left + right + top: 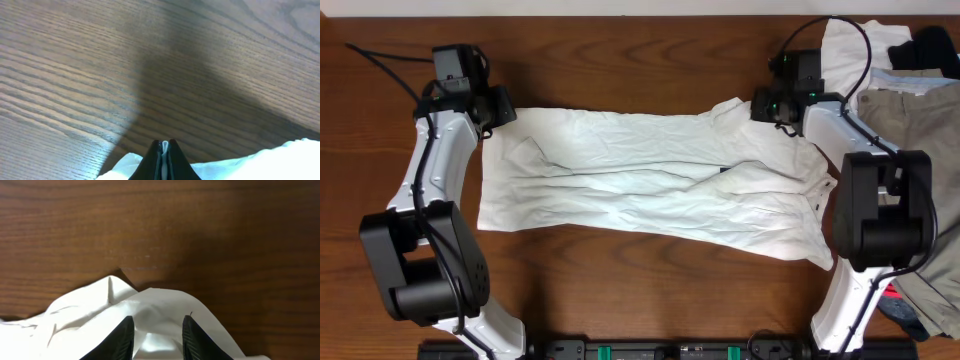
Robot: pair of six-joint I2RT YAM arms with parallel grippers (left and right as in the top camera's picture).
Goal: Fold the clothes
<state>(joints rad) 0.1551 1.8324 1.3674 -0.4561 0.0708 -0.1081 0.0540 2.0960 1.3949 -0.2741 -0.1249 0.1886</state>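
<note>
A large wrinkled white garment [650, 190] lies spread across the middle of the wooden table, with a small dark label [724, 169] near its right half. My left gripper [505, 108] is at the garment's far left corner. In the left wrist view that gripper [165, 142] is shut on a thin edge of the white cloth [280, 160]. My right gripper [757, 105] is at the garment's far right corner. In the right wrist view its fingers [159, 319] stand apart over a hump of the white cloth [90, 315].
A pile of other clothes sits at the right edge: khaki trousers [910, 110], a white piece [850, 45] and a black piece [925, 48]. Both arm bases stand along the table's front edge. Bare wood [640, 60] lies beyond the garment.
</note>
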